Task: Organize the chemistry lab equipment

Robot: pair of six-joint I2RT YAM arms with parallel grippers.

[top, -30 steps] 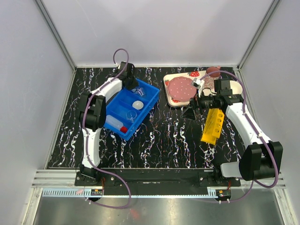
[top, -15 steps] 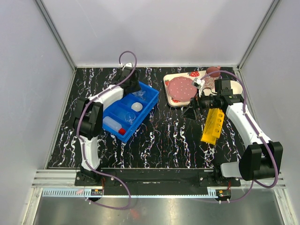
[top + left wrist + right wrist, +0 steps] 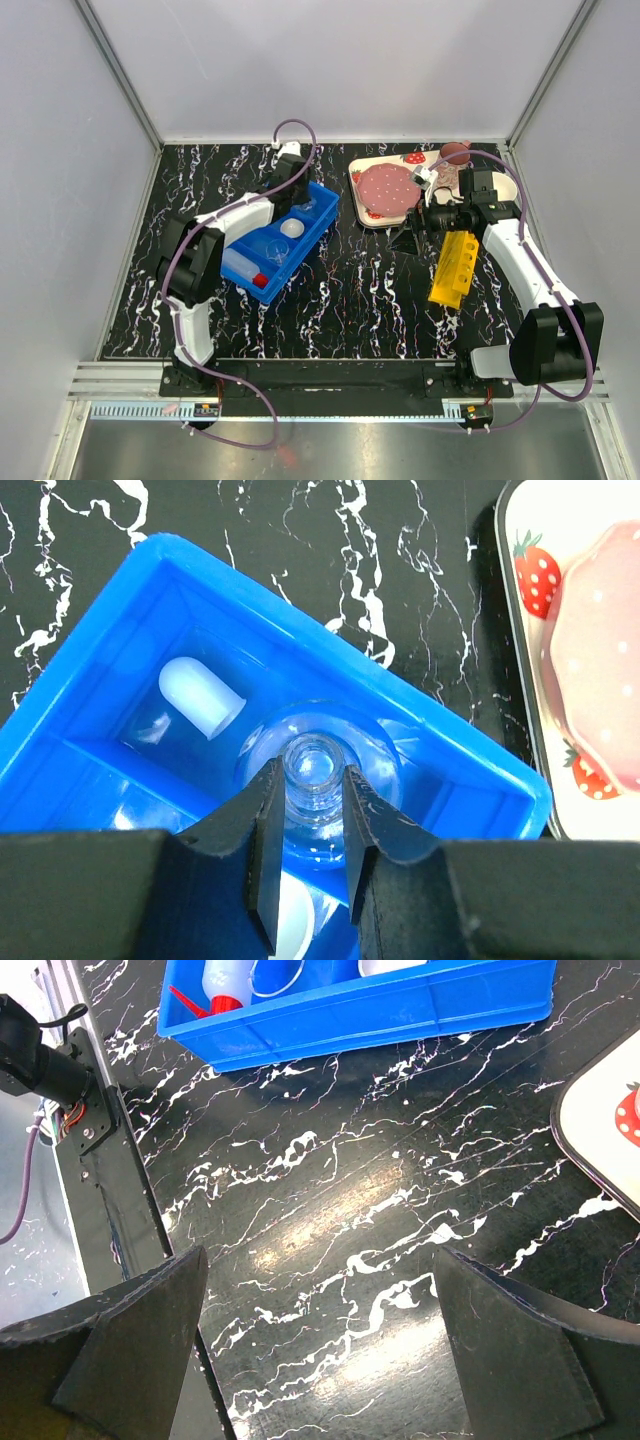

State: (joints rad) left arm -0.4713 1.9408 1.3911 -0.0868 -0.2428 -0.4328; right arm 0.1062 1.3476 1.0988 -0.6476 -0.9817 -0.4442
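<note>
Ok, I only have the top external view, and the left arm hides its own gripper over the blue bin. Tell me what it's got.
Observer: In the left wrist view, the left gripper is shut on the neck of a small clear glass beaker, inside a corner compartment of the blue bin.
Operator: Say what else is in that compartment.
Observer: A small white cap lies on its side beside the beaker.
Operator: Now check the right jaws for me.
Observer: In the right wrist view, the right gripper is wide open with nothing between its fingers, only bare table beneath.
</note>
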